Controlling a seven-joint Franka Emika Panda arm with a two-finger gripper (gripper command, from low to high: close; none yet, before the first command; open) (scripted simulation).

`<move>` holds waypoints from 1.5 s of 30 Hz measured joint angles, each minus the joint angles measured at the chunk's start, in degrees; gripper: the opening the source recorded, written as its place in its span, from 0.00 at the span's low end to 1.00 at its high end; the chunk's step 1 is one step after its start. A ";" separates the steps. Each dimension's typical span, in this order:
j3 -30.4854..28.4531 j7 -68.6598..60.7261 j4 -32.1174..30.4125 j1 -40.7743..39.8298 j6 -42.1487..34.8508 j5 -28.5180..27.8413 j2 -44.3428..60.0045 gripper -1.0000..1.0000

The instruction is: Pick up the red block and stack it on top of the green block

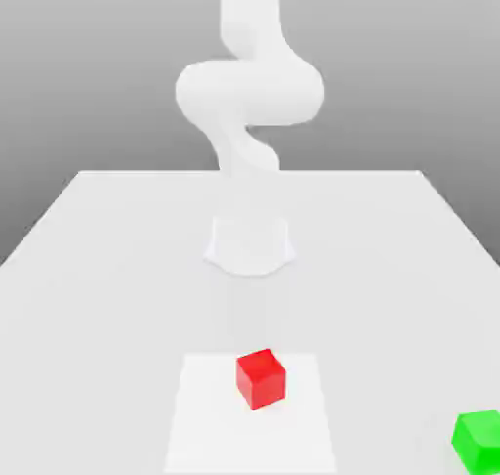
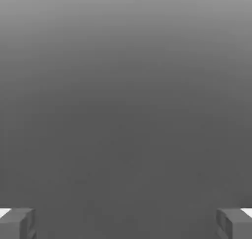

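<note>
- The fingers (image 2: 18,224) of the gripper (image 2: 126,224) are seen spread wide, with nothing gripped between them.
- The red block (image 1: 261,379) is placed outside the gap between the fingers, set down on a pale square (image 1: 215,416) on the table (image 1: 107,297); its sides are turned at a slant to the square's edges.
- The green block (image 1: 479,443) is likewise found outside the fingers' gap, well apart from the red one, towards the exterior view's right.
- The step in hand is judged to be the approach to the red block, with the stacking task at its very start.
- For a clean pick, the fingers are best brought over the block, pointed straight down and turned until their pads are squared to two opposite faces.
- The block is best centred between the fingers before they are lowered around it, and the gap kept wide until both faces are flanked.
- If the slant is ignored, a corner may be caught and the block twisted or pushed aside.
</note>
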 joint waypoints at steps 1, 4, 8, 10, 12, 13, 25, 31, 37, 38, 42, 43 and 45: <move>-0.21 -1.04 -1.41 0.35 1.39 -0.22 2.23 0.50; -0.86 -4.16 -5.49 1.32 5.41 -0.75 8.72 0.50; -1.82 -8.40 -10.81 2.56 10.66 -1.20 17.20 0.50; -2.19 -10.69 -13.50 3.05 13.32 -1.22 21.50 0.50; -2.58 -13.10 -16.22 3.56 16.04 -1.13 25.87 0.50; -2.77 -14.31 -17.55 3.83 17.36 -1.05 28.00 0.50; -1.57 -23.98 -23.89 4.00 35.73 2.81 53.00 0.50; -1.25 -24.05 -23.69 3.72 36.92 2.93 54.47 0.00; -1.79 -22.99 -24.70 3.91 31.04 1.45 47.56 0.00; -1.87 -22.74 -24.99 3.88 29.30 1.10 45.53 0.00; 0.06 -22.14 -21.68 5.98 23.60 0.12 43.17 0.00; 0.79 -22.02 -19.79 7.37 22.50 -0.11 43.96 0.00; 2.09 -21.81 -15.79 9.60 20.37 -0.54 45.87 0.00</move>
